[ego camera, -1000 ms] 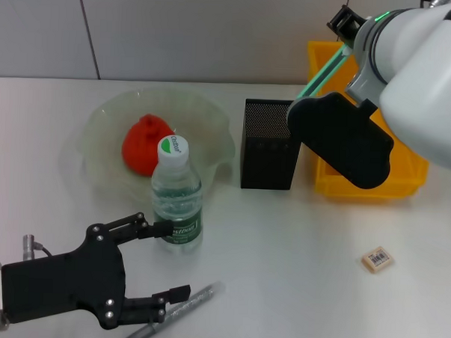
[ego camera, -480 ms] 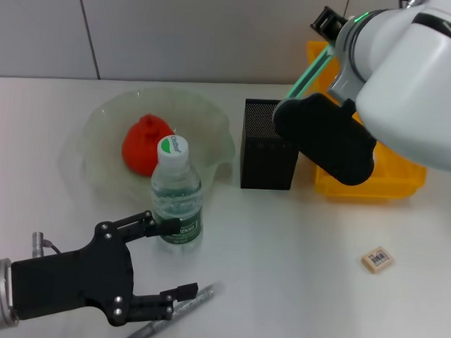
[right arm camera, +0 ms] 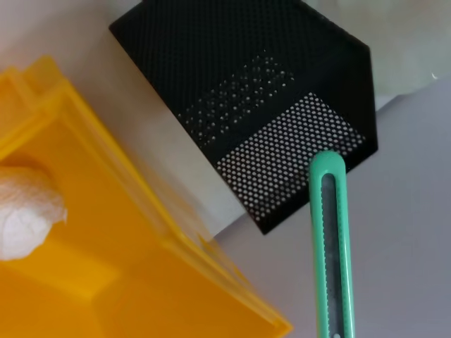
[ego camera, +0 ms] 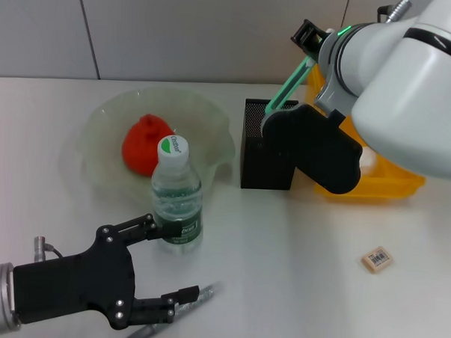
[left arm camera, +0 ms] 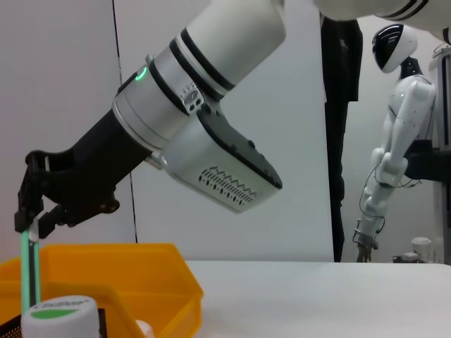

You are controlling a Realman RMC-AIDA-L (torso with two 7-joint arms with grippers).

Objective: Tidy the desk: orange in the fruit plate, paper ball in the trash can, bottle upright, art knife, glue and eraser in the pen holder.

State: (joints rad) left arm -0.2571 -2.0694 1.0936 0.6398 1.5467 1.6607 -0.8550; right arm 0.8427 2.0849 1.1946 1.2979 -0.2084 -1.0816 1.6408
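Observation:
My right gripper (ego camera: 309, 36) is shut on the green art knife (ego camera: 288, 82) and holds it tilted, tip down, just over the open top of the black mesh pen holder (ego camera: 268, 145). The right wrist view shows the knife (right arm camera: 328, 232) above the holder's rim (right arm camera: 268, 120). My left gripper (ego camera: 178, 260) is open low at the front left, between the upright water bottle (ego camera: 176, 193) and the grey glue stick (ego camera: 176, 310) lying on the table. The orange (ego camera: 144, 143) sits in the clear fruit plate (ego camera: 213, 116). The eraser (ego camera: 377, 259) lies at the front right.
The yellow trash bin (ego camera: 374, 187) stands right of the pen holder with the white paper ball (right arm camera: 25, 211) inside. The left wrist view shows the right arm, the knife (left arm camera: 27, 271), the bottle cap (left arm camera: 60, 310) and the bin (left arm camera: 127, 282).
My right arm has moved left with the knife, from over the yellow bin to over the pen holder. My left gripper has shifted slightly right, closer to the glue stick.

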